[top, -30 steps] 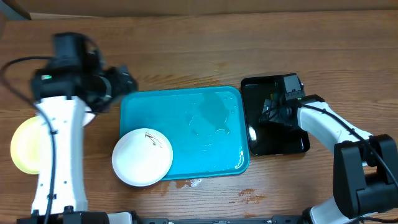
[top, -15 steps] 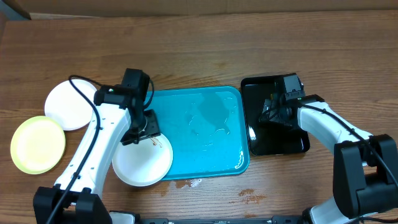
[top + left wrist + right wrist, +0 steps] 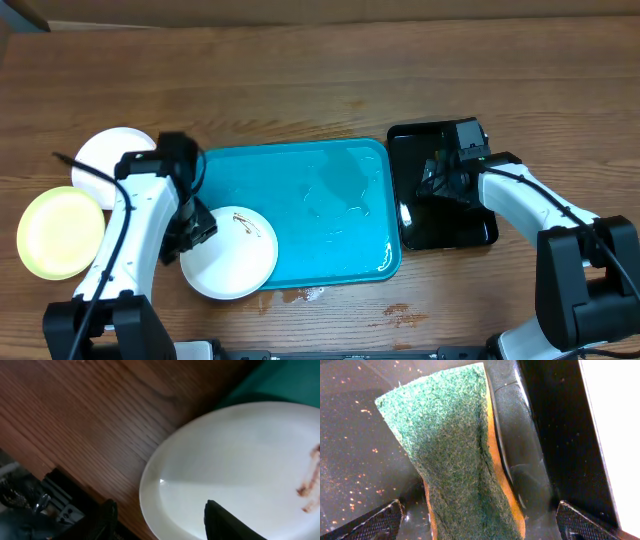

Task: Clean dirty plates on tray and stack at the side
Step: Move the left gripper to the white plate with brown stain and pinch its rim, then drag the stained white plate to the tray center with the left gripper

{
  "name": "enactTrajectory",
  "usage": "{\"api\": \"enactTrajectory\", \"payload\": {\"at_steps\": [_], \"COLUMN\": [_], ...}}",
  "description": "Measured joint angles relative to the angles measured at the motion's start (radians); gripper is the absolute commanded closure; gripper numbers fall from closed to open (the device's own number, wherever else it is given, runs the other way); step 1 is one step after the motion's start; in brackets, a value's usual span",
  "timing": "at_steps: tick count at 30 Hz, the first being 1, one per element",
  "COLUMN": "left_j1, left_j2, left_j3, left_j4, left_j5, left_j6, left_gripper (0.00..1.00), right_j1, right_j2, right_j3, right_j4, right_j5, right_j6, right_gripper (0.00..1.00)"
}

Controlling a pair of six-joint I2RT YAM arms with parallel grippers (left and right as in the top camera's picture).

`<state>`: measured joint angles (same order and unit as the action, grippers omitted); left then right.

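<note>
A white plate with a brown smear lies on the near left corner of the turquoise tray and overhangs its edge. My left gripper is open and low at this plate's left rim. One finger is over the plate and the other over the wood. A second white plate and a pale yellow-green plate lie on the table to the left. My right gripper stands open around a green and orange sponge, not touching it.
The sponge lies in a glossy black tray right of the turquoise tray. Water films the turquoise tray's right half. Brown smudges mark the wood near the table's front edge. Bare wood runs along the back.
My left arm swung from the table's left side to the smeared plate, then shifted to its left rim, and its jaws narrowed. The right arm has not moved.
</note>
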<state>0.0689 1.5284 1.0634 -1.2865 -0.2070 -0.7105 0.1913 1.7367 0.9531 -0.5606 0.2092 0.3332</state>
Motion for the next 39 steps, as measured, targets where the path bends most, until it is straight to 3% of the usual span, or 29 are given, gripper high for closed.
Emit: {"api": "enactTrajectory", "payload": {"at_steps": [12, 19, 26, 39], "left_j1": [0.019, 0.019, 0.019, 0.012], "left_j2": [0.0, 0.0, 0.0, 0.0], "left_j3": [-0.208, -0.265, -0.27, -0.27], "left_j4": [0.175, 0.291, 0.391, 0.49], "left_j5": [-0.014, 0.045, 0.213, 0.364], "left_j6": [-0.04, -0.031, 0.082, 0.159], "left_gripper": [0.4, 0.55, 0.46, 0.46], "right_j1": [0.0, 0.0, 0.0, 0.0], "right_j2": [0.0, 0.0, 0.0, 0.0], "right_j3": [0.0, 0.0, 0.0, 0.0], "right_j4": [0.0, 0.0, 0.0, 0.0], "right_j5": [0.0, 0.0, 0.0, 0.0], "right_j6": [0.0, 0.0, -0.001, 0.0], "right_gripper": [0.0, 0.0, 0.0, 0.0]}}
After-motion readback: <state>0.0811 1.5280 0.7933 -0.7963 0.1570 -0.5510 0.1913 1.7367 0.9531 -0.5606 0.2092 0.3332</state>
